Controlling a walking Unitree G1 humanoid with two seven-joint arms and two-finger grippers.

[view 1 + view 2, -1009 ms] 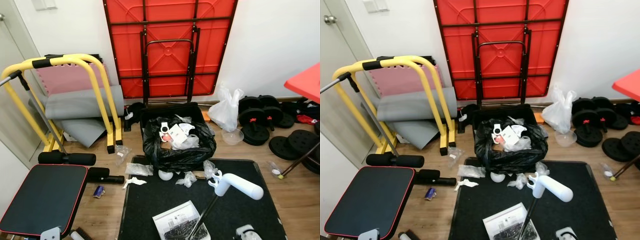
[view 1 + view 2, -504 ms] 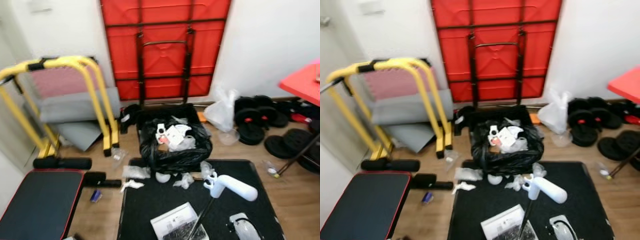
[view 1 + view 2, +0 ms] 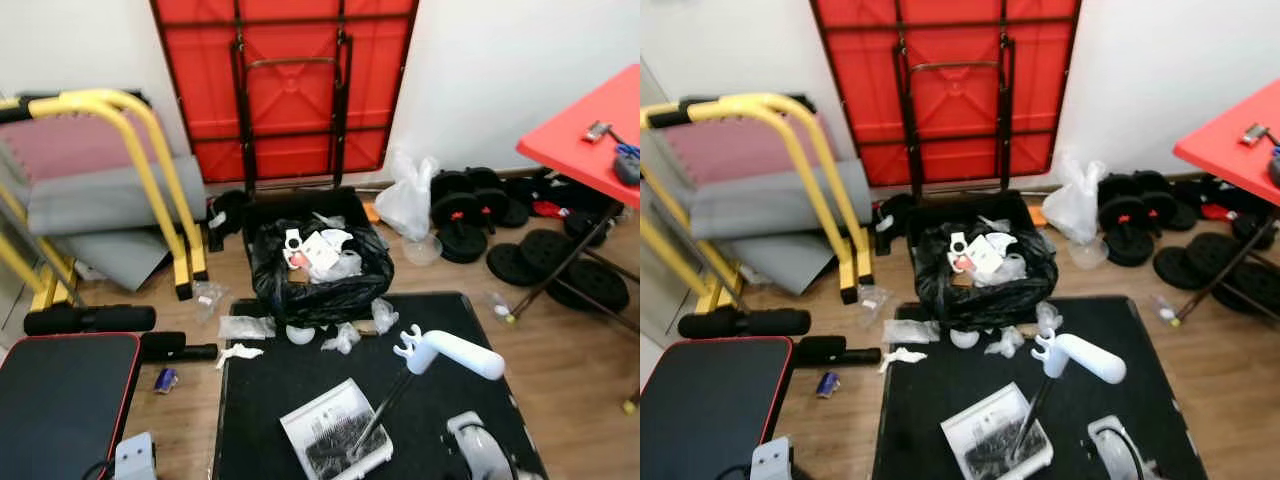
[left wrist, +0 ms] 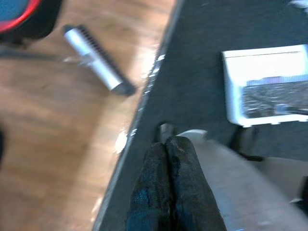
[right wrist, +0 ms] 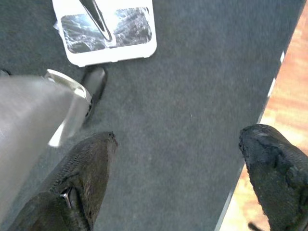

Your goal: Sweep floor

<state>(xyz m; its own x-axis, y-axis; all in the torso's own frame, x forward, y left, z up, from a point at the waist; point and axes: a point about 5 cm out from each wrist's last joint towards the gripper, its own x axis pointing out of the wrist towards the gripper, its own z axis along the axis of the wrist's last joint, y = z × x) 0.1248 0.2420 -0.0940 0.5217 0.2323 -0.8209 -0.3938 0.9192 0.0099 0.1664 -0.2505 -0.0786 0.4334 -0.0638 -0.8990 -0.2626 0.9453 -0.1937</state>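
Black rubber mat (image 3: 300, 400) carried the white dustpan (image 3: 335, 443), its white handle (image 3: 448, 352) upright, near the robot. Left gripper (image 4: 169, 144) pinched closed, empty; right gripper (image 5: 178, 144) spread wide over the mat. Step judged: approach. Next: grasp the handle; scraps (image 3: 345, 337) lay beside the bin bag (image 3: 318, 272).

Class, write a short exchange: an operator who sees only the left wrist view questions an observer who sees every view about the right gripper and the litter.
Operator: Is the right gripper open?
Observer: Yes, the right gripper is open, over the black mat.
Operator: Where is litter to sweep?
Observer: Clear wrappers lie at the mat's far edge, beside a full black bin bag.
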